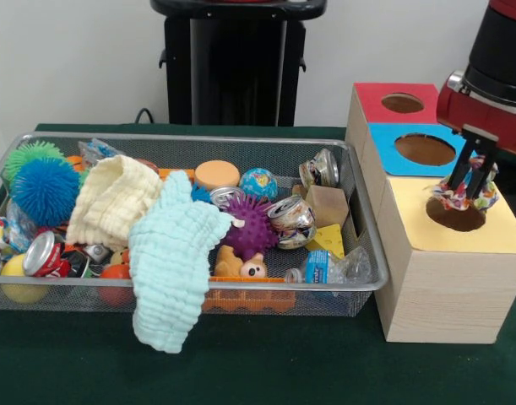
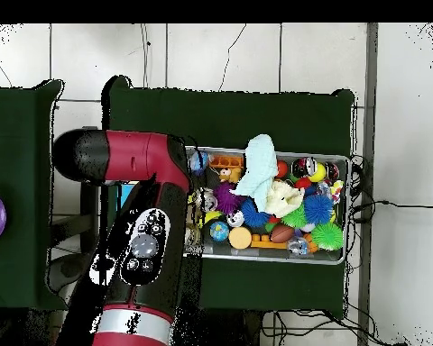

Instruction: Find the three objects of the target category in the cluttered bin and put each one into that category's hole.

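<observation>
End effector (image 1: 470, 184) hangs directly over the hole (image 1: 454, 214) in the yellow-topped box (image 1: 448, 291), its fingers clamped on a crumpled multicoloured wrapper (image 1: 469, 194) held just above the opening. The bin (image 1: 364, 278) sits on the green table (image 1: 266, 363) just beside the boxes, crowded with crushed cans, spiky balls and a cheese wedge; a pale mint cloth (image 1: 169, 270) drapes over its near rim and a cream cloth (image 1: 114, 201) lies inside.

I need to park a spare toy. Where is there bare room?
Free: the green table in front of the bin, beside the hanging mint cloth. The bin is crowded throughout. The gripper holds a colourful bundle over the hole.
</observation>
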You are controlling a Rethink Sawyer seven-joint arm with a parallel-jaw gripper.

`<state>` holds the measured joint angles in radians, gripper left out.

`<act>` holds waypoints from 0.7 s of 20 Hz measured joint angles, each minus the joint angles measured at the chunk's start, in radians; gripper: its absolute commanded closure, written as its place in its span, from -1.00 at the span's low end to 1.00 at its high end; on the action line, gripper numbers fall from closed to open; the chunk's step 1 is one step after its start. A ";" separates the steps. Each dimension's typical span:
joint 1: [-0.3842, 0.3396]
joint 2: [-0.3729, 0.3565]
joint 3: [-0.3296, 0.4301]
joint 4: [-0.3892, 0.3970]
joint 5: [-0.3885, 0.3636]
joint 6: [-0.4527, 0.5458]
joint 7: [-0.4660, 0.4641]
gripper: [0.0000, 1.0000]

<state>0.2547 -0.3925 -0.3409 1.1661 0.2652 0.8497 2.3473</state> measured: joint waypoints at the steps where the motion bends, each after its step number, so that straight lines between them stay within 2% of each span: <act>1: 0.000 0.001 -0.002 0.000 0.000 -0.001 0.000 1.00; 14: -0.003 0.056 -0.036 -0.021 0.002 -0.027 0.000 1.00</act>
<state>0.2518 -0.3369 -0.3772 1.1447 0.2673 0.8230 2.3473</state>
